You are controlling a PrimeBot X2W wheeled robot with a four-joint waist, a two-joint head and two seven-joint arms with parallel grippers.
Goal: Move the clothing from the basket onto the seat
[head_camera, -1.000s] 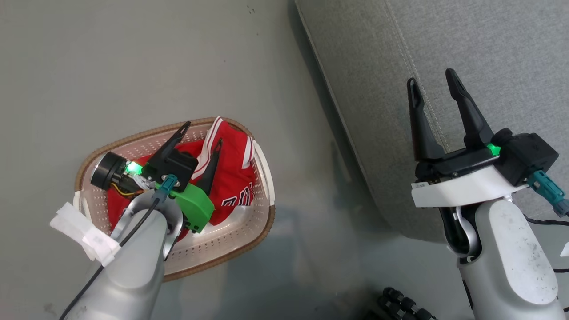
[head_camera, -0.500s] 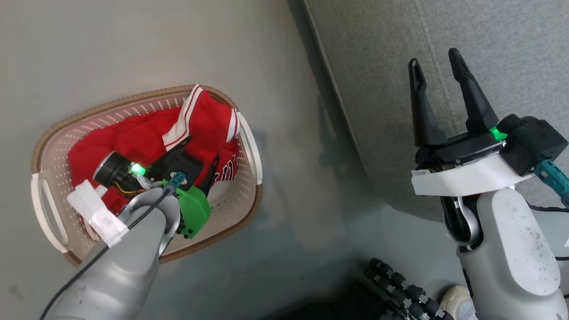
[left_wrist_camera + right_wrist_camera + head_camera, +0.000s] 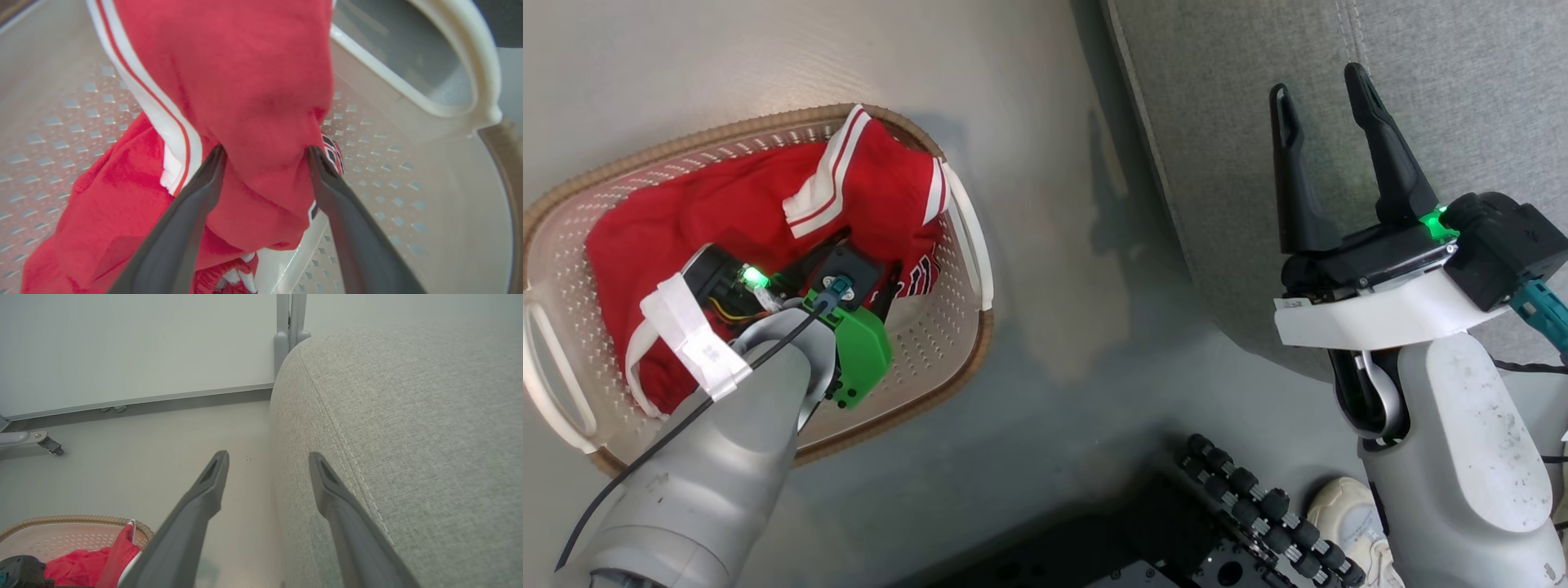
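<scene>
Left end effector (image 3: 265, 152), fingers spread wide, straddling a raised fold of the red clothing (image 3: 727, 204) heaped in the basket (image 3: 923, 351) on the floor beside the seat (image 3: 1225, 98) (soft, light, limp cloth, likely best pinched at this bunched fold); right end effector (image 3: 1321, 77) wide and empty.

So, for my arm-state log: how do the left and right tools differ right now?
The left tool is down in the basket, straddling a fold of red clothing; the right tool is by the seat edge, with nothing between its fingers. Both stand open, with long dark fingers.
</scene>
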